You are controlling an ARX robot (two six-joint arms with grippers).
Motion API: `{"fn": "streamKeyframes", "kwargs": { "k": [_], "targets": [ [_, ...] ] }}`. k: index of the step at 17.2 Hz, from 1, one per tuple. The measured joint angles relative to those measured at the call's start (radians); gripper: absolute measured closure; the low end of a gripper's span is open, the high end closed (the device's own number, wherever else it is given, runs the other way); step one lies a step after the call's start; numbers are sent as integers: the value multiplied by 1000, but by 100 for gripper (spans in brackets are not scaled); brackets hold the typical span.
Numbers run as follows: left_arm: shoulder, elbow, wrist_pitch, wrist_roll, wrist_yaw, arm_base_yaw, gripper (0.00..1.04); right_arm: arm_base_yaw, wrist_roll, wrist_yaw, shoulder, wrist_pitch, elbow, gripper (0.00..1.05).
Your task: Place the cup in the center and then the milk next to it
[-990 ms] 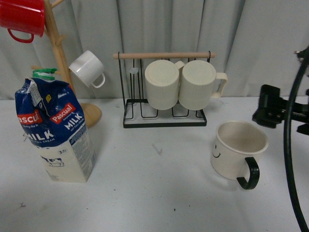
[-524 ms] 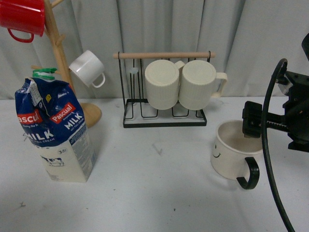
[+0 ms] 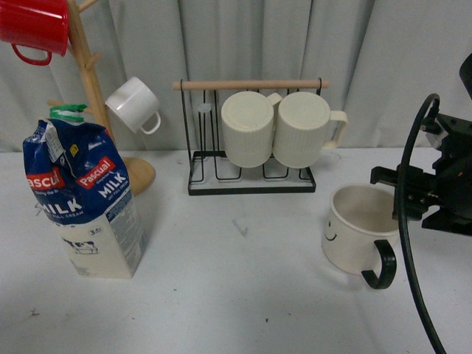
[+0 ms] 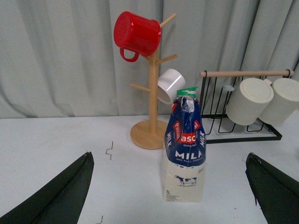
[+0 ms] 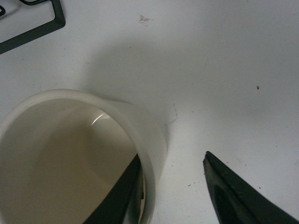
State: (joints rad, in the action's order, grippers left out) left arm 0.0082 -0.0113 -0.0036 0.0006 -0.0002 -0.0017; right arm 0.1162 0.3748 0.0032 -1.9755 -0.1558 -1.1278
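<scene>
The cream cup, with a black handle and a smiley face, stands on the white table at the right. My right gripper is closing on its far right rim. In the right wrist view one finger is inside the cup and the other finger is outside, with the wall between them and the right gripper closing. The milk stands upright at the left. It shows ahead between the wide-open fingers of my left gripper, apart from them. A small black mark lies on the tabletop between milk and cup.
A wooden mug tree with a red mug and a small white mug stands behind the milk. A black wire rack holds two ribbed cream mugs at the back. My right arm's cable hangs beside the cup.
My right gripper has come in from the right edge and dropped onto the cup's rim. The cup and the milk have not moved.
</scene>
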Motion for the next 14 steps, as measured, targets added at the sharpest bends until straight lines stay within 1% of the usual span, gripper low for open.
{"fn": "streamKeyframes", "kwargs": {
  "k": [1,4,5,8,10,14],
  "targets": [
    [0,0,0,0,0,0,7,-7,0,-4,0,0,0,75],
    [0,0,0,0,0,0,7,-19,0,-6,3,1,3,97],
    [0,0,0,0,0,0,7,-21,-2,-14,11,3,7,102],
    [0,0,0,0,0,0,7,-25,0,-17,37,-1,19,101],
    [0,0,0,0,0,0,7,-6,6,-18,90,-1,32,101],
    [0,0,0,0,0,0,7,132,44,-1,151,-3,32,101]
  ]
}}
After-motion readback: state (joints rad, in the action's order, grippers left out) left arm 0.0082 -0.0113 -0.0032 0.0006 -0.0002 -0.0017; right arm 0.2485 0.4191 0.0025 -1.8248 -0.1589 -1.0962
